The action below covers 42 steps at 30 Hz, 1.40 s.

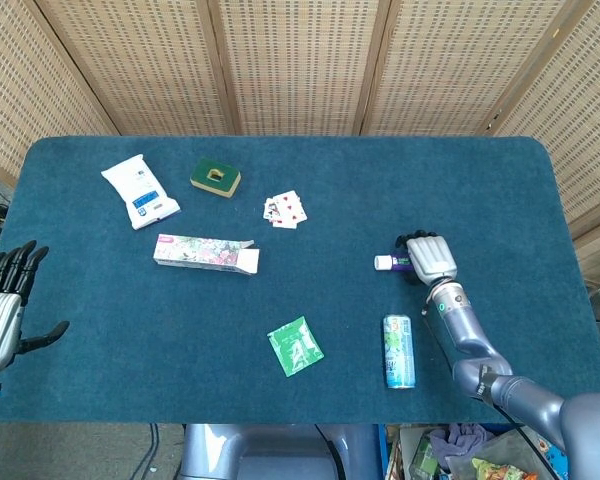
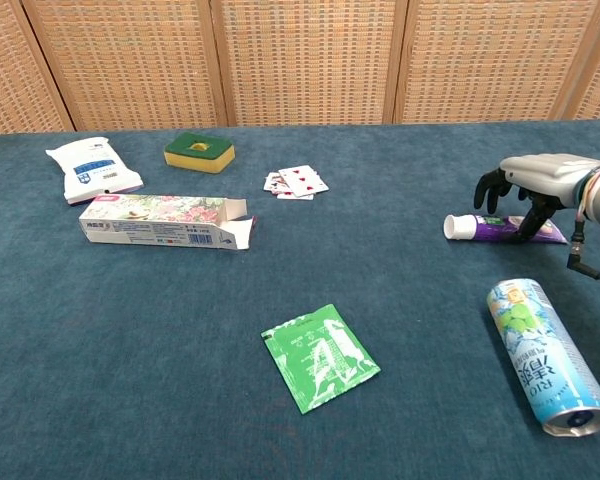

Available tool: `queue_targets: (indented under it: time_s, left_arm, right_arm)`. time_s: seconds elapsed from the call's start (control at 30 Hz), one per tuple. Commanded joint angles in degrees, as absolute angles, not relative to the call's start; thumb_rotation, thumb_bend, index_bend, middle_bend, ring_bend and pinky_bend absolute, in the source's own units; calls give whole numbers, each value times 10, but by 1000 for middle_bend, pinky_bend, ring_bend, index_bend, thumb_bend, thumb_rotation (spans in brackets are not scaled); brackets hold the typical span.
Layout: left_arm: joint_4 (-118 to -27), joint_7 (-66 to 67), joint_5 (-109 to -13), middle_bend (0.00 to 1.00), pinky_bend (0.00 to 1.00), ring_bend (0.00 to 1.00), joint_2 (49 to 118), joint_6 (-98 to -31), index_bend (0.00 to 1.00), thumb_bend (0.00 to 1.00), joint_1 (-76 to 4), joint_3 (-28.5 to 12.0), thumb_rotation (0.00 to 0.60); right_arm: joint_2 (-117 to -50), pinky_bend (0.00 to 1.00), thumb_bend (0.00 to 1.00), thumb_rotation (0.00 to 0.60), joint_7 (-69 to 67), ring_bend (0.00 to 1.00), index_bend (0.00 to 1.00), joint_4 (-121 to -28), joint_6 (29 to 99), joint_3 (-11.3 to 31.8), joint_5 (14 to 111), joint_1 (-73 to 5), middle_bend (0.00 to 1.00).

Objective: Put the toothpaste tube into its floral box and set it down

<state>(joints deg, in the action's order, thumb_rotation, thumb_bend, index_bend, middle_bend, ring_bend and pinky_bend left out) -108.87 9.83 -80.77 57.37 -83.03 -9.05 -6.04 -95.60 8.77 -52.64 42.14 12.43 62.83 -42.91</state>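
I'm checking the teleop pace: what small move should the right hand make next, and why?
Probably close the fingers around the toothpaste tube. The right hand arches over it with fingertips at the table on both sides, but the tube lies flat, apparently not yet gripped.

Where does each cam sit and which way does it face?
Head view: high above the near edge, looking steeply down on the whole table; shows the left robot hand, open at the left edge, and the right robot hand over the toothpaste tube.
Chest view: low at the near edge, looking across toward the wicker screens; only the right robot hand shows.
Shared: tube, floral box, can.
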Motion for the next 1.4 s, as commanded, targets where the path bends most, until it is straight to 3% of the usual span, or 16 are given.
queue_targets:
  time_s: [0.03,0.37,0.53,0.6,0.97,1.13,1.4]
  left_arm:
    - [-1089,97,-808,0,0,0,573,-830,0,209,-91,-60,600]
    - [-1090,91,-807,0,0,0,571,-827,0,209,-92,-59,600]
    - [-1091,82,-808,0,0,0,567,-828,0,209,-91,-59,600]
    - [-1091,81,-808,0,0,0,566,-828,0,210,-91,-59,600]
    - [-1086,82,-804,0,0,0,567,-811,0,209,-104,-64,600]
    - [-1038,58,-806,0,0,0,574,-758,0,209,-158,-94,600]
    - [-889,-24,-854,0,0,0,612,-597,0,209,-291,-111,600]
  right_arm:
    - [-963,255,372,600,89,227,310,-516,415,121,627,-431,352]
    - [-976,265,385,600,81,248,363,-488,405,118,630,-434,393]
    - [-982,372,509,600,74,364,561,-477,406,116,635,-432,542]
    - [-978,404,525,600,63,397,597,-484,410,117,641,-429,576]
    - [-913,407,528,600,28,408,606,-565,486,103,704,-398,585]
    - [-862,406,528,600,49,408,605,-633,529,99,724,-382,586]
    - [-795,407,527,600,116,409,605,-742,571,94,729,-360,586]
